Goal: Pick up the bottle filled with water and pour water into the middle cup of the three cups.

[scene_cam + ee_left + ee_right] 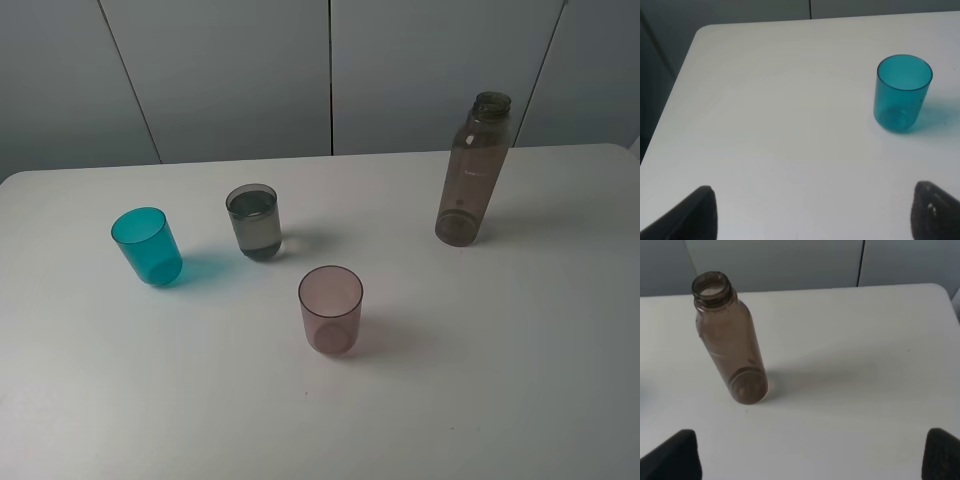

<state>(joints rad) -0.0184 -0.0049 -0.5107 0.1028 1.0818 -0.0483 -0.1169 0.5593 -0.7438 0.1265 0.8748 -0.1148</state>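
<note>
bottle (pixel 473 172): upright on the table (pixel 520 380), uncapped, unheld
middle cup (pixel 254 222): already holds water
grippers: left gripper (pixel 812 212) and right gripper (pixel 812 455) both spread wide, empty
left: seemingly nothing

High view overlooks table (pixel 520 380); wrist views low, apparently forward-facing.

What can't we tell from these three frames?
- Both arms: absent from the exterior high view.
- left gripper and right gripper: only the dark fingertips show, the rest cut by the wrist frames' edges.
- bottle: white print too small to read; its water level unclear through the tinted plastic.
- pinkish cup: contents unclear.
</note>
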